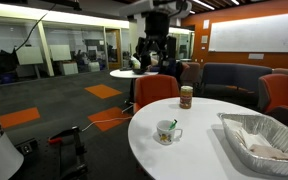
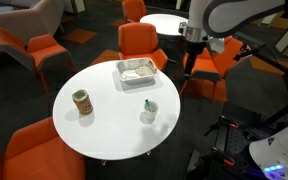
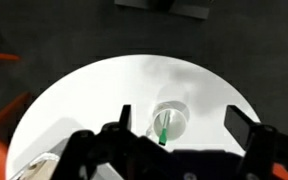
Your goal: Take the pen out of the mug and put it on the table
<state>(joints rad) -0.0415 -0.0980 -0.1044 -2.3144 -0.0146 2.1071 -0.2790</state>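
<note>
No step of the job completed yet, judging by the layout. Note the short, thin green pen [image 3: 163,132] standing inside the small white ceramic mug [image 3: 170,121] and leaning against its rim. Find that mug close to one edge of the large round white tabletop [image 2: 94,125], well apart from the tan cylindrical container with a pale lid [image 2: 82,102] and the crinkled foil tray [image 2: 137,72]. See the black fingers [image 3: 122,122] spread wide and grasping nothing, framing the mug from above in the wrist view. In both exterior views, hanging high and well apart from the mug, nowhere near contact. Left to do, by this reading: come down over the mug, pinch the pen's upper end, draw it straight up clear of the rim, then lay it on a bare patch of tabletop and let go.
</note>
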